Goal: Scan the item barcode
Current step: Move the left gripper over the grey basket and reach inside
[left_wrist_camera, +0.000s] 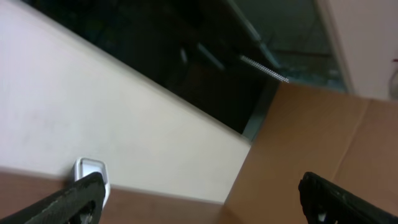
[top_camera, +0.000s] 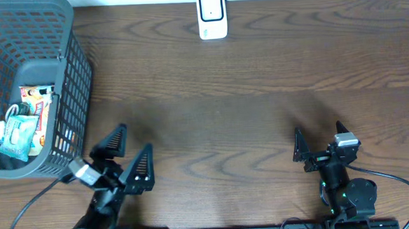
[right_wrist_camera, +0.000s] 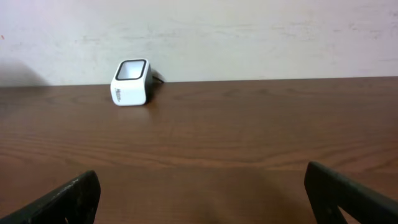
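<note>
Overhead view: the right arm sits parked at the lower edge of the frame, clear of the work; the left is moving. Left end effector (top_camera: 130,159) spread wide, nothing between its fingers; right end effector (top_camera: 320,145) likewise released and empty. Likely a reach by the left arm, already begun.

Grey wire basket (top_camera: 73,79) fills the upper left of the frame, standing on the brown wood-grain desk (top_camera: 225,113). The items (top_camera: 26,124) lie inside it, at the bottom: a light teal pouch on top, an orange-and-white packet beneath and beside it, something small and white at the left. Barcodes not legible from here.

White scanner (top_camera: 212,16), dark window on its face, stands at top centre against the far edge of the desk, well apart from the basket. In the right wrist view it (right_wrist_camera: 131,83) sits upper left, window tilted upward, probably so an item can be held over it.

Judgement: left arm is the nearer to the basket, so the pick likely falls to it.
</note>
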Controlling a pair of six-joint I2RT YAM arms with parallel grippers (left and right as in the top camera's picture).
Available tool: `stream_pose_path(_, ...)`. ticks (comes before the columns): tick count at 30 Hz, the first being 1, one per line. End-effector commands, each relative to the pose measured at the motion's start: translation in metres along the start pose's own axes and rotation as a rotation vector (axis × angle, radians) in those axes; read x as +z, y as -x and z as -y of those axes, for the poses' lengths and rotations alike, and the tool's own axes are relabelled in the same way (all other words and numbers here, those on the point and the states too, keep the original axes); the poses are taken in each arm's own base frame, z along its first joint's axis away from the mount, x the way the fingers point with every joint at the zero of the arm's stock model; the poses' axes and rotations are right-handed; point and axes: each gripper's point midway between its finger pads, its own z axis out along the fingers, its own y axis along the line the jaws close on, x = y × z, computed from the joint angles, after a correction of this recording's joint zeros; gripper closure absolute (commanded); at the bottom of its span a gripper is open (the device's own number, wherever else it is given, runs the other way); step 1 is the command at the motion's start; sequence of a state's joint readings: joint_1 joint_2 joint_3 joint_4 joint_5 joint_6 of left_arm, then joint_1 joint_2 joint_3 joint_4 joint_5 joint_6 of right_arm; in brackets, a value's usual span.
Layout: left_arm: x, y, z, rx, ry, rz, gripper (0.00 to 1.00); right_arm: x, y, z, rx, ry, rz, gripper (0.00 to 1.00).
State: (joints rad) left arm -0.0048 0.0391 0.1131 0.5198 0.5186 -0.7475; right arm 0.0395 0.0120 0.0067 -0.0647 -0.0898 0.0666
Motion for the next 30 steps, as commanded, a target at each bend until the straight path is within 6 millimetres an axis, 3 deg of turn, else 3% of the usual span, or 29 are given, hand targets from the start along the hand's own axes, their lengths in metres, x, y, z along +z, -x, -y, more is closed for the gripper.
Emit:
stream_pose_path(1, 0.011, 0.05, 0.042, 0.106, -0.061, 0.078, 0.02, 0.0, -0.001, 0.001, -0.012, -0.007, -0.001, 0.01)
stream_pose_path(6, 0.043, 0.102, 0.073, 0.212, -0.064, 0.089, 0.02, 0.0, -0.001, 0.001, -0.012, -0.007, -0.001, 0.01)
stream_pose_path(9, 0.071, 0.115, 0.067, 0.236, 0.032, -0.02, 0.02, 0.0, -0.001, 0.002, -0.012, -0.008, -0.001, 0.01)
stream_pose_path(13, 0.105, 0.112, 0.031, 0.242, 0.274, -0.332, 0.02, 0.0, -0.001, 0.002, -0.012, -0.008, -0.001, 0.01)
stream_pose_path(15, 0.112, 0.116, 0.012, 0.31, 0.393, -0.473, 0.02, 0.0, -0.001, 0.002, -0.012, -0.008, -0.001, 0.01)
stream_pose_path(19, 0.111, 0.155, -0.034, 0.548, 0.699, -0.659, 0.02, 0.0, -0.001, 0.002, -0.012, -0.008, -0.001, 0.01)
stream_pose_path(23, 0.12, 0.188, -0.059, 0.701, 0.827, -0.719, 0.03, 0.0, -0.001, 0.001, -0.012, -0.007, -0.001, 0.01)
stream_pose_path(26, 0.117, 0.213, -0.084, 0.723, 0.96, -0.676, 0.02, 0.0, -0.001, 0.002, -0.012, -0.008, -0.001, 0.01)
stream_pose_path(30, 0.083, 0.249, -0.136, 0.634, 1.221, -0.589, 0.02, 0.0, -0.001, 0.002, -0.012, -0.008, -0.001, 0.01)
